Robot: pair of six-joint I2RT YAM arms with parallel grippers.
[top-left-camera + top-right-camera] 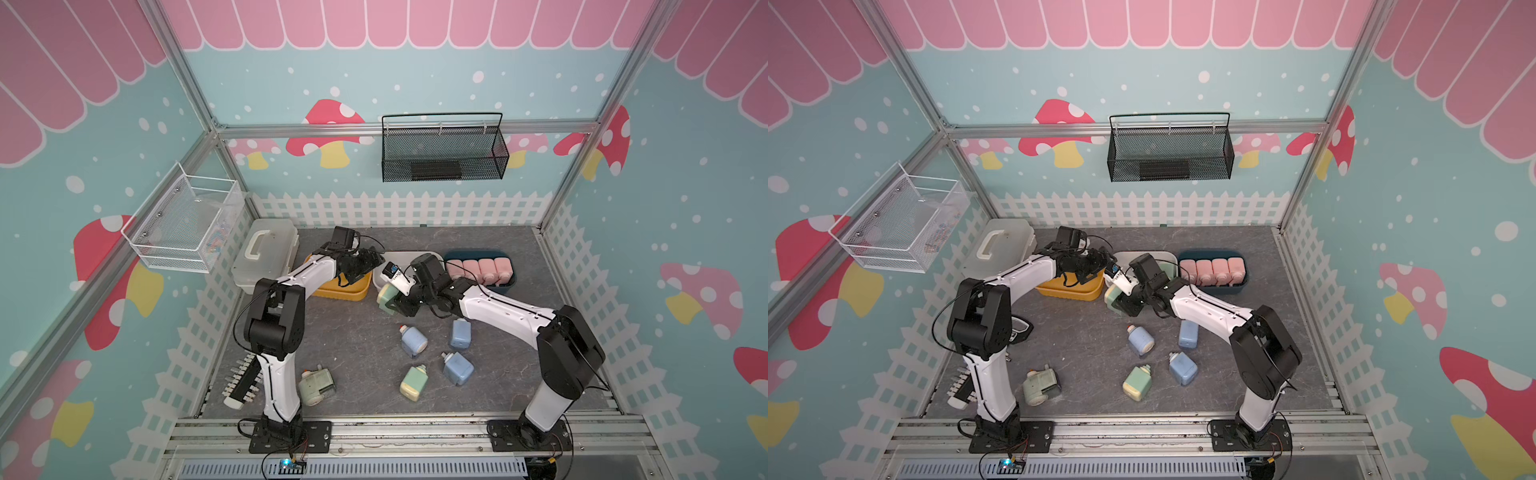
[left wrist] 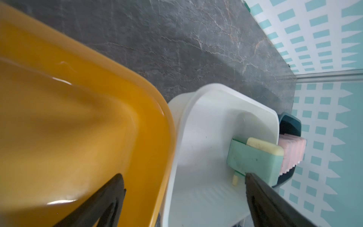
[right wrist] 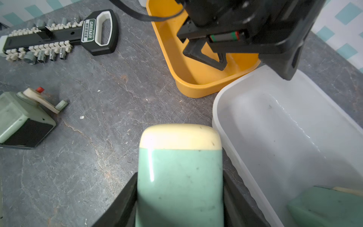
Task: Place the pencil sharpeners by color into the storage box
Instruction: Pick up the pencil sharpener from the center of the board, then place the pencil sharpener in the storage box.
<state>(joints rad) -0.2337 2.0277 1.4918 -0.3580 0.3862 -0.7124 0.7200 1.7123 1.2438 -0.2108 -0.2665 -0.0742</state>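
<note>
My right gripper point(image 3: 179, 176) is shut on a green pencil sharpener point(image 3: 179, 167) with a cream end, held well above the table beside the white storage box point(image 3: 275, 118). In both top views this sharpener point(image 1: 387, 296) point(image 1: 1112, 296) hangs at the box's near left corner. Another green sharpener point(image 2: 255, 159) lies inside the white box point(image 2: 206, 118). My left gripper point(image 2: 184, 176) is open and holds nothing, above the rims of the yellow box point(image 2: 78, 118) and the white one. Three blue sharpeners point(image 1: 413, 340) point(image 1: 460, 334) point(image 1: 457, 368) and a green one point(image 1: 413, 381) lie on the table.
A dark teal box point(image 1: 478, 253) at the back right holds several pink sharpeners point(image 1: 478, 270). A larger green crank sharpener point(image 1: 318, 384) and a socket holder point(image 1: 243, 380) lie near the left arm's base. A translucent case point(image 1: 266, 257) stands at the back left.
</note>
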